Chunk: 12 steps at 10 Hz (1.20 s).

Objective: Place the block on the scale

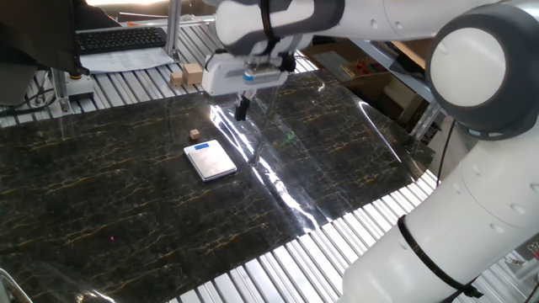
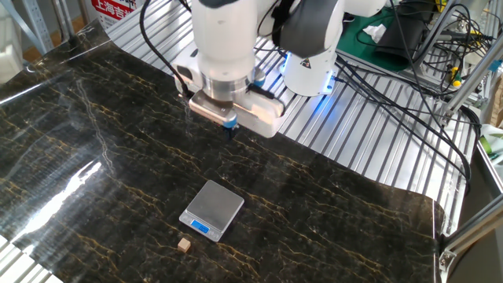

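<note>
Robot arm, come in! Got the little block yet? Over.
Gripper empty, hovering above the mat. Block on the mat beside the scale, untouched. Nothing in the way.

Gap between the gripper jaws too small to tell

Single arm reaches out over table, wrist turned straight down. Gripper hangs in air, fingers pointing down, close together, nothing between them. White hand housing sits directly above fingertips.
</note>
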Motion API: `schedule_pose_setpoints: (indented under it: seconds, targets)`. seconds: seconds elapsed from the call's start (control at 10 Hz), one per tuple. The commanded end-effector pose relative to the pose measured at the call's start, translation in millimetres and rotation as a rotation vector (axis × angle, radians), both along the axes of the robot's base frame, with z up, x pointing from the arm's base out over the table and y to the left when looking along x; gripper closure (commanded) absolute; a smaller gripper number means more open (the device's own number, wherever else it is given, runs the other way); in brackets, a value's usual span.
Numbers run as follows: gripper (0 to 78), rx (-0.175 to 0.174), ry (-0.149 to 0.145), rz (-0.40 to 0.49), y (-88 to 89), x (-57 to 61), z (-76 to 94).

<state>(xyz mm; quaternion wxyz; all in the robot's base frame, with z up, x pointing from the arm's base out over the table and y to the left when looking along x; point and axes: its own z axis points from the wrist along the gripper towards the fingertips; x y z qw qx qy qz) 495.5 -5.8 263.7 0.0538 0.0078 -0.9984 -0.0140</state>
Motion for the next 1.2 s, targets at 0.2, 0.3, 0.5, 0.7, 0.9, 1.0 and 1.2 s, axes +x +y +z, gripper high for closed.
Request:
schedule_pose_setpoints:
  seconds: [0.2, 0.3, 0.5, 0.7, 0.9, 1.0, 1.2]
  targets:
    - [77.6, -0.028, -0.006, -0.09, -3.2, 5.2, -33.7]
    - [77.6, -0.054, 0.0, -0.095, -2.2, 5.8, -38.7]
    - [77.6, -0.074, 0.001, -0.098, -1.1, 6.7, -45.4]
    - [77.6, -0.074, 0.001, -0.098, -1.1, 8.0, -48.7]
    - [77.6, -0.067, 0.009, -0.09, -2.4, 17.1, -66.7]
    - [77.6, -0.057, 0.015, -0.086, -3.4, 21.0, -76.1]
    - [77.6, -0.051, 0.015, -0.083, -4.2, 23.7, -87.0]
